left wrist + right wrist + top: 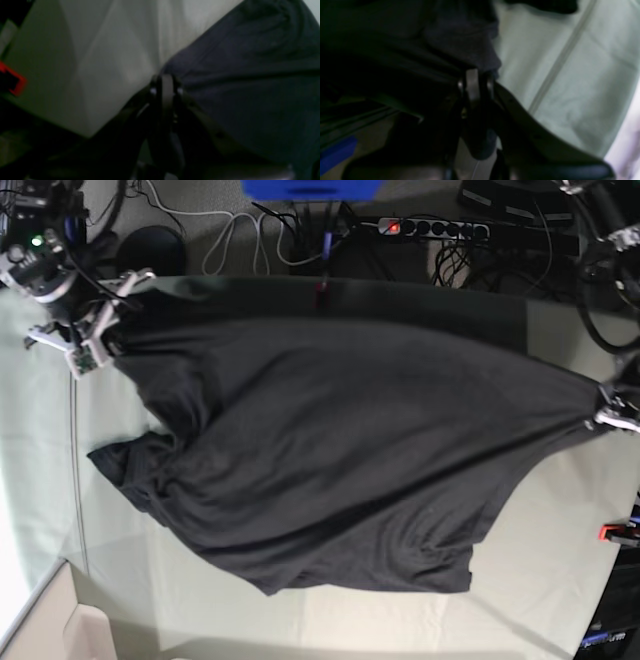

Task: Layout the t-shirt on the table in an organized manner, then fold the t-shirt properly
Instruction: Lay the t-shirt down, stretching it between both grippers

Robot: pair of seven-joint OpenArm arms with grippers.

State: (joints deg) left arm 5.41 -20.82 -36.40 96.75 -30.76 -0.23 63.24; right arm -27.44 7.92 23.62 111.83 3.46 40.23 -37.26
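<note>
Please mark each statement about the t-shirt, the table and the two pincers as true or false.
1. The t-shirt is stretched between both pincers. True.
2. The left pincer stands open, away from the cloth. False: it is shut on the t-shirt's edge.
3. The right pincer grips dark fabric. True.
4. The t-shirt is folded into a neat rectangle. False: it is spread out, with wrinkles.
5. A red clamp sits at the table edge. True.
</note>
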